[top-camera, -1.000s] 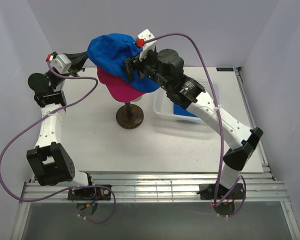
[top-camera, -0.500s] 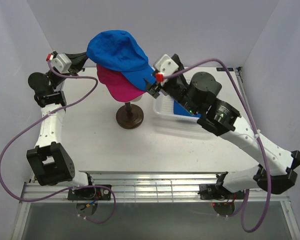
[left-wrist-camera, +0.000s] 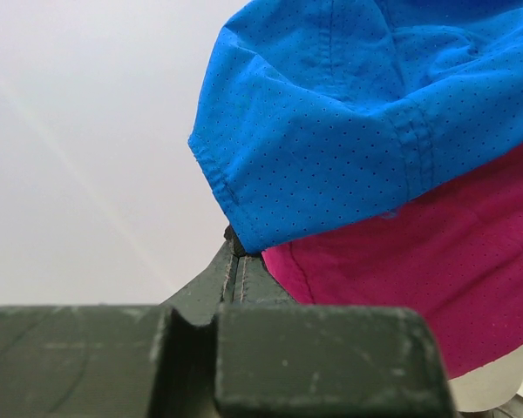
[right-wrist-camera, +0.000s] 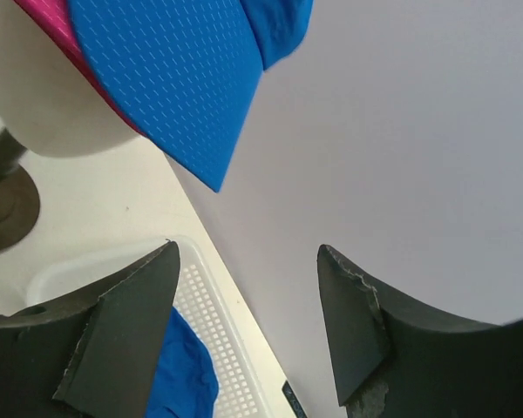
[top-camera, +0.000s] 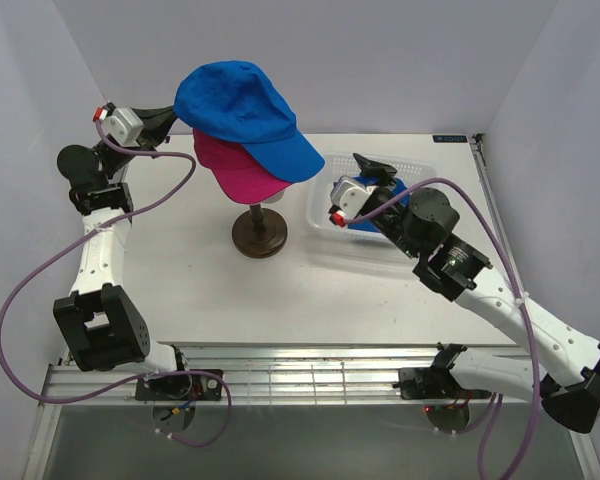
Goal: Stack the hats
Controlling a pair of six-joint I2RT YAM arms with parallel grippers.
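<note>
- Two caps sit stacked on the cream mannequin head: the bright blue cap on top and the magenta cap under it, with the magenta brim showing below the blue brim
- Both brims point toward the near right, and the blue one reaches toward the white perforated basket
- The head stands on a dark round stand near the middle of the tabletop
- A third cap, the blue cap in the basket, lies crumpled inside, to the right of the stand
- Left end effector is up at the back of the stack. The wrist view shows its fingers pressed together, with the tips at the rear hem where blue meets magenta. Whether any fabric is caught between them cannot be told
- Right end effector hangs above the basket with its fingers spread apart and nothing between them. It is well clear of the blue brim and angled up toward the stack
</note>
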